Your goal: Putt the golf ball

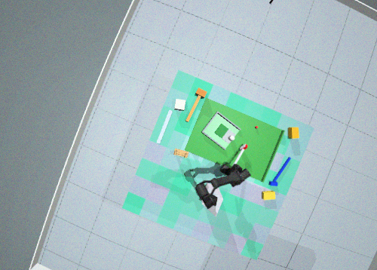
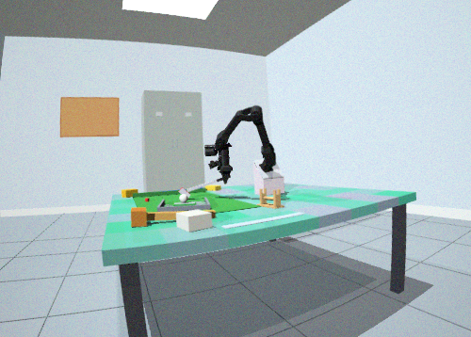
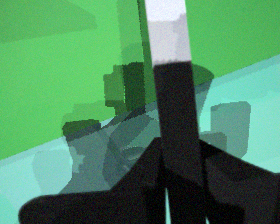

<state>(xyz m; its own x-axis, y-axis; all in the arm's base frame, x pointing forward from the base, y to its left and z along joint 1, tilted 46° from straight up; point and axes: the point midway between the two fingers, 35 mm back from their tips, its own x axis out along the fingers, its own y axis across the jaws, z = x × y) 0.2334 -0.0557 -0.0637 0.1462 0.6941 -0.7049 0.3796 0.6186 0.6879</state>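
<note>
My gripper (image 1: 234, 165) (image 2: 224, 180) (image 3: 172, 142) is shut on the black grip of the red putter (image 1: 239, 154) (image 2: 200, 185) (image 3: 174, 115). Its white shaft slopes down to a red head (image 1: 244, 146) (image 2: 183, 190) over the green mat (image 1: 260, 149) (image 2: 226, 204). The white golf ball (image 1: 231, 138) (image 2: 183, 198) lies a short way beyond the head, on the pale ramp at the corner of the raised green (image 1: 211, 131) (image 2: 188, 205), a grey-framed square platform. In the wrist view only the shaft, the mat and the table edge show; the ball is hidden.
An orange mallet (image 1: 195, 104) (image 2: 155, 216), a white block (image 1: 179, 104) (image 2: 194, 219) and a white bar (image 1: 164, 127) (image 2: 262, 219) lie left of the mat. There are also a wooden stand (image 1: 181, 153) (image 2: 270, 198), a blue putter (image 1: 280, 172), yellow blocks (image 1: 293, 133) (image 1: 268, 194) and a small red marker (image 1: 256, 127).
</note>
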